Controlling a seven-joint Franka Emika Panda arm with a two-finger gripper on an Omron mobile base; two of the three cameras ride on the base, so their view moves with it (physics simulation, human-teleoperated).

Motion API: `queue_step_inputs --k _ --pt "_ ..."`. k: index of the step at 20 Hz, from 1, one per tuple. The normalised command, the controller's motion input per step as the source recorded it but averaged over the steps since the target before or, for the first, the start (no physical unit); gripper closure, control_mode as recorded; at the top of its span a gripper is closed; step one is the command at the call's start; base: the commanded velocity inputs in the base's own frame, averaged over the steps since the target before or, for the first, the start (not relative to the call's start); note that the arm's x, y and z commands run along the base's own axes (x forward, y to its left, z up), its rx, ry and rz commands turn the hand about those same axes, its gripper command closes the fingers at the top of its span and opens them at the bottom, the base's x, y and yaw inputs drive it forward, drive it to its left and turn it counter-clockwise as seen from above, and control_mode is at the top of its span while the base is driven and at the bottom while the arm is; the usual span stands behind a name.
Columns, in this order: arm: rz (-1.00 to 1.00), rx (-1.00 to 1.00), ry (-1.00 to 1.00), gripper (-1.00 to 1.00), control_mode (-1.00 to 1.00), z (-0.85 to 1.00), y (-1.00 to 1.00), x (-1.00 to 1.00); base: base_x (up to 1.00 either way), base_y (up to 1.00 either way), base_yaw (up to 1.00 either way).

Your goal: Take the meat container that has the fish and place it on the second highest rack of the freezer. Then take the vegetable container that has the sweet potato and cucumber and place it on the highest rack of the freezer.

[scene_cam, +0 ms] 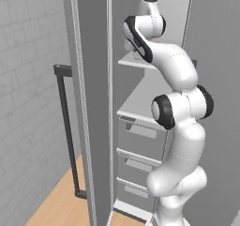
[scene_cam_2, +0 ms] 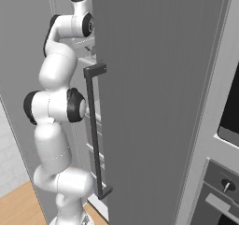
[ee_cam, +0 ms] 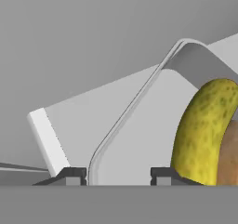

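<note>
The vegetable container (ee_cam: 139,125), a rectangular light grey tray, rests on a pale rack (ee_cam: 79,111) inside the freezer (scene_cam: 93,103). In it lie the curved yellow-green cucumber (ee_cam: 204,130) and, beside it at the right edge, the orange-brown sweet potato (ee_cam: 230,158). My gripper (ee_cam: 117,176) is open, its fingertips (ee_cam: 72,176) straddling the tray's near wall, with a gap on the inner side. From the base, the arm's wrist (scene_cam: 150,4) reaches in over the highest rack (scene_cam: 136,61). The meat container and the fish are out of view.
The freezer door (scene_cam_2: 154,102) stands open with its dark bar handle (scene_cam_2: 93,130) close to the arm's right side. Below the second rack (scene_cam: 140,103) are grey drawers (scene_cam: 140,131). A black-windowed oven (scene_cam_2: 231,102) is at the far right.
</note>
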Motion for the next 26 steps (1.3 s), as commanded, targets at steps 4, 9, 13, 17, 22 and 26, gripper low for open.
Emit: queue_step_inputs --k 4,9,13,17,22,26 --pt "0.03 -0.05 -0.16 -1.0 -1.0 -0.09 0.02 -0.61 0.0 0.0 0.0" --pt "0.04 -0.2 -0.3 -1.0 -1.0 -0.06 0.28 -1.0 0.0 0.0 0.0" --pt "0.0 -0.18 -0.38 -1.0 -1.0 0.23 0.24 -1.0 0.0 0.0 0.0" --pt "0.0 -0.05 -0.2 -1.0 -1.0 0.09 0.04 -1.0 0.0 0.0 0.0" --pt "-0.01 0.0 -0.06 -1.0 -1.0 0.0 0.0 -1.0 0.0 0.0 0.0" --pt "-0.1 0.0 0.0 -1.0 -1.0 0.01 0.05 -1.0 0.0 0.0 0.0"
